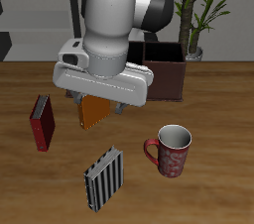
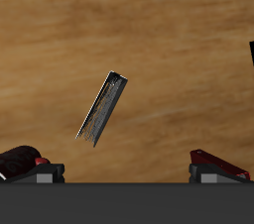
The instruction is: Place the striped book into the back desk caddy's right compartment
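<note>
The striped book (image 1: 103, 178) stands upright on the table near the front edge, thin, with black and white stripes. In the wrist view it (image 2: 102, 108) shows edge-on and tilted. My gripper (image 2: 127, 168) is open and empty, its fingers (image 2: 220, 162) wide apart, and it hangs above the table farther back than the book and apart from it. The back desk caddy (image 1: 165, 71) stands at the table's back. Only a maroon-walled end bin of it shows; my arm hides the rest.
An orange book (image 1: 92, 113) stands just under my hand. A red book (image 1: 41, 122) stands beside it, nearer the table's side edge. A red patterned mug (image 1: 171, 151) stands beside the striped book. A potted plant (image 1: 198, 10) stands behind the caddy.
</note>
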